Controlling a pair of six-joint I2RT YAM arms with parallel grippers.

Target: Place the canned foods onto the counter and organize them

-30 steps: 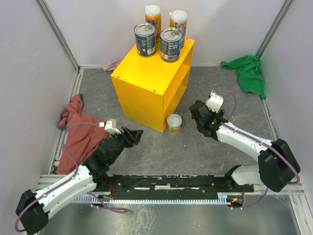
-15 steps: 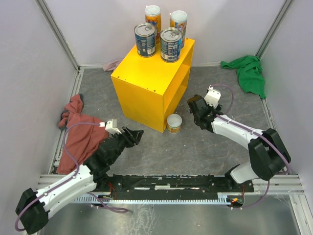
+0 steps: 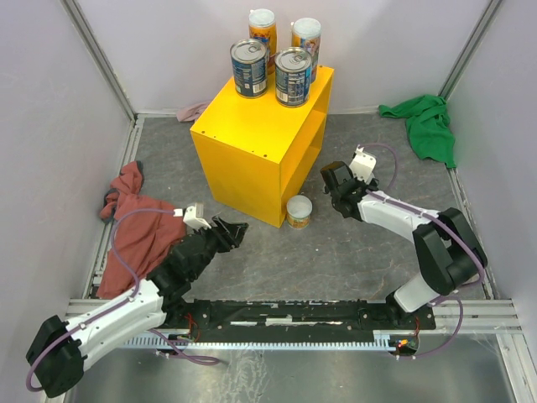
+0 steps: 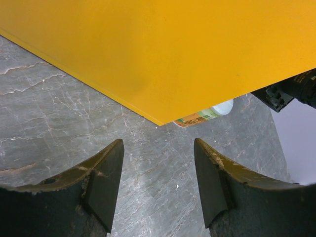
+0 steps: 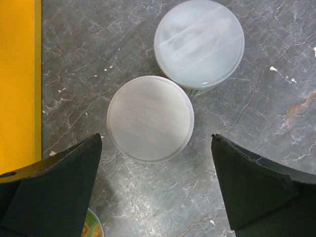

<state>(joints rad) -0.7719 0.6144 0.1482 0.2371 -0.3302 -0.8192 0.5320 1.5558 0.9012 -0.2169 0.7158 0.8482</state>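
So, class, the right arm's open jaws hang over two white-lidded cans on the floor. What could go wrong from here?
1. The nearer can stands very close to the farther can; closing the right jaws or lifting might nudge or tip the neighbour.
2. The yellow cabinet lies beside one jaw; a sideways drift could strike it.
3. Four cans crowd the cabinet's far end, the left tall can near its back edge; placing another might knock it off.

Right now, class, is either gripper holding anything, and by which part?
Nothing is held. The left gripper is empty, facing the counter; the right gripper stands open above two white-lidded cans, gripping neither.
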